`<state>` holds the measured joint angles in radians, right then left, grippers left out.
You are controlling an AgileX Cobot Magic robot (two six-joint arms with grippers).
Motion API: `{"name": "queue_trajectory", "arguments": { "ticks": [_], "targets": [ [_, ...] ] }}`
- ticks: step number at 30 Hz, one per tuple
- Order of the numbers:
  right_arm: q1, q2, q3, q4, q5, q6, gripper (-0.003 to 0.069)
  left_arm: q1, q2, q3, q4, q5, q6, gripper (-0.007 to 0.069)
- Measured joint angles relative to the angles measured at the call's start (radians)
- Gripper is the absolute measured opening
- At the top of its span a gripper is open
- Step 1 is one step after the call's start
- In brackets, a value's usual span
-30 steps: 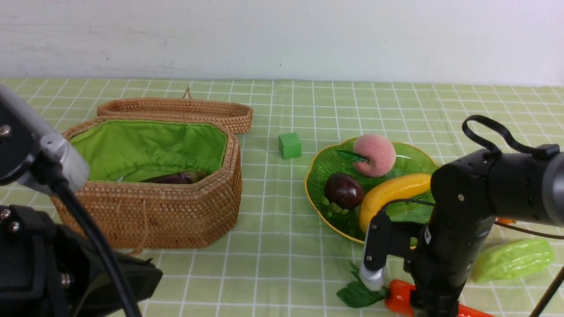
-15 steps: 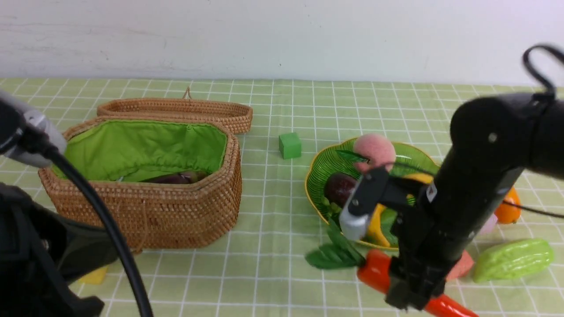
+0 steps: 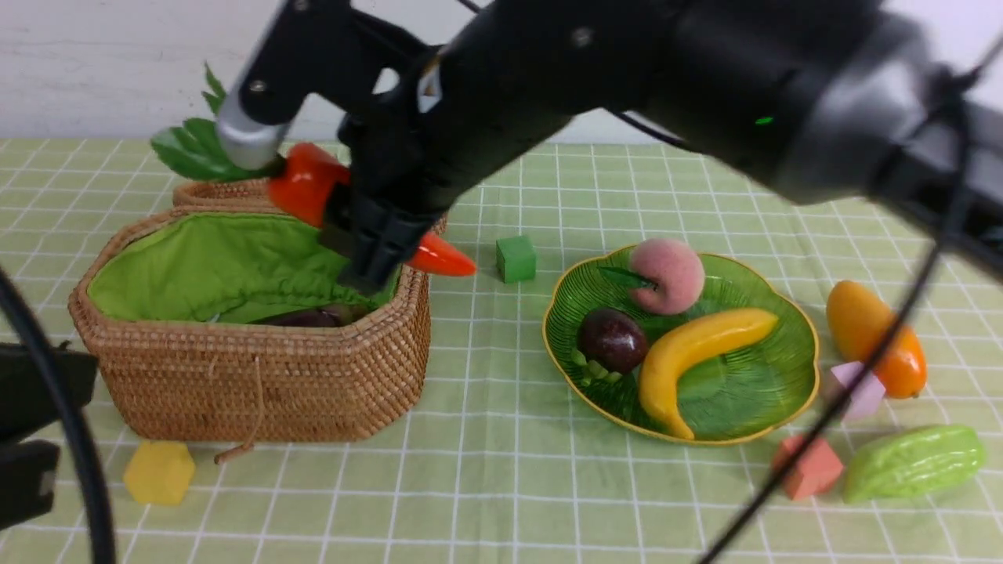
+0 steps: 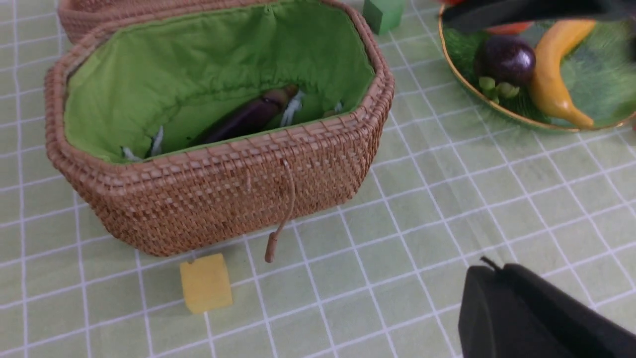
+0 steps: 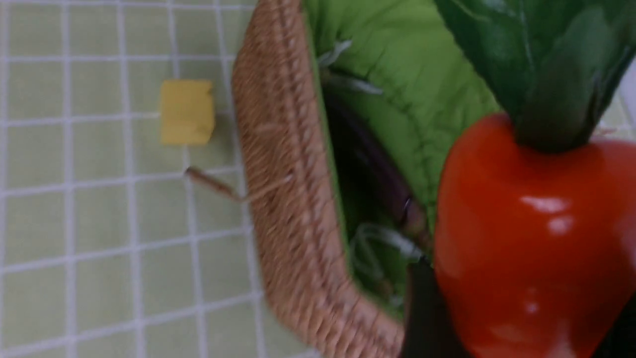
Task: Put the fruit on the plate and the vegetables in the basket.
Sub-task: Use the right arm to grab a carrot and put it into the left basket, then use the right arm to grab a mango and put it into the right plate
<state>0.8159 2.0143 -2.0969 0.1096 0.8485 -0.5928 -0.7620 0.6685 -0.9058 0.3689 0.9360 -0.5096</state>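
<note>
Your left claw (image 4: 516, 308) rests clenched at the near left, clear of the work. Above the basket (image 3: 258, 376), your right claw (image 3: 368, 235) grasps the carrot (image 3: 309, 188) mid-body, ready to join the eggplant (image 3: 313, 317) inside. Rightward, mango (image 3: 874, 337) and bitter gourd (image 3: 913, 462) lie off the plate (image 3: 744, 384).

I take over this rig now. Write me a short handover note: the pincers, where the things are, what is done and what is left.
Left pincer: shut.
Right pincer: shut on the carrot, held above the basket.
Done: eggplant in the basket; peach, mangosteen and banana on the plate.
Left: release the carrot into the basket; bitter gourd to the basket, mango to the plate. Both lie on the cloth, right of the plate.
</note>
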Motion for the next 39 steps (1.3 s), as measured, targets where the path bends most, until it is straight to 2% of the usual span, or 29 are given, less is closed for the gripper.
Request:
{"name": "queue_trajectory", "arguments": {
  "ticks": [4,12,14,16,17,18,21,24,25,29,30,31,34,35,36,37,38,39],
  "targets": [
    [0.000,0.174,-0.170,-0.020,-0.071,-0.003,0.0363,0.000,-0.052,0.000,0.005,0.000,-0.007,-0.0011],
    [0.000,0.265,-0.215,-0.069,-0.148,-0.003,0.0370,0.000,-0.082,0.000,0.008,0.002,-0.009,-0.0010],
    [0.001,0.271,-0.217,-0.069,-0.156,-0.002,0.0426,0.000,-0.082,0.000,0.008,0.002,-0.009,-0.0010],
    [0.001,0.272,-0.219,-0.069,-0.156,-0.002,0.0538,0.000,-0.082,0.000,0.008,0.003,-0.008,-0.0010],
    [0.001,0.272,-0.219,-0.069,-0.156,-0.002,0.0538,0.000,-0.082,0.000,0.008,0.003,-0.008,-0.0010],
    [0.002,0.269,-0.220,-0.069,-0.154,-0.002,0.0631,0.000,-0.082,0.000,0.008,0.003,-0.007,-0.0010],
    [0.003,0.259,-0.220,-0.069,-0.130,0.000,0.0673,0.000,-0.082,0.000,0.008,0.003,-0.007,-0.0010],
    [0.005,0.229,-0.220,-0.070,-0.060,0.030,0.0668,0.000,-0.082,0.000,0.007,0.000,-0.007,-0.0010],
    [0.005,0.218,-0.220,-0.071,-0.031,0.046,0.0657,0.000,-0.082,0.000,0.007,-0.002,-0.006,-0.0010],
    [0.007,0.107,-0.220,-0.087,0.166,0.161,0.0542,0.000,-0.082,0.000,-0.020,-0.012,0.012,-0.0010],
    [0.007,0.065,-0.222,-0.110,0.266,0.210,0.0474,0.000,-0.082,0.000,-0.049,-0.022,0.043,-0.0010],
    [0.007,0.059,-0.222,-0.115,0.293,0.223,0.0451,0.000,-0.082,0.000,-0.054,-0.023,0.048,-0.0010],
    [-0.013,-0.044,-0.200,-0.196,0.398,0.338,0.0191,0.000,-0.055,0.000,-0.178,-0.060,0.194,-0.0008],
    [-0.014,-0.055,-0.193,-0.200,0.398,0.338,0.0178,0.000,-0.053,0.000,-0.186,-0.061,0.194,-0.0008],
    [-0.022,-0.086,-0.167,-0.210,0.405,0.366,0.0086,0.000,-0.029,0.000,-0.258,-0.075,0.267,-0.0008],
    [-0.030,-0.115,-0.146,-0.219,0.404,0.382,0.0043,0.000,-0.015,0.000,-0.296,-0.082,0.304,-0.0008],
    [-0.033,-0.128,-0.125,-0.224,0.405,0.392,0.0026,0.000,-0.012,0.000,-0.306,-0.084,0.313,-0.0008],
    [-0.045,-0.171,-0.075,-0.235,0.405,0.426,-0.0008,0.000,0.016,0.000,-0.378,-0.094,0.379,-0.0006]
  ]
}}
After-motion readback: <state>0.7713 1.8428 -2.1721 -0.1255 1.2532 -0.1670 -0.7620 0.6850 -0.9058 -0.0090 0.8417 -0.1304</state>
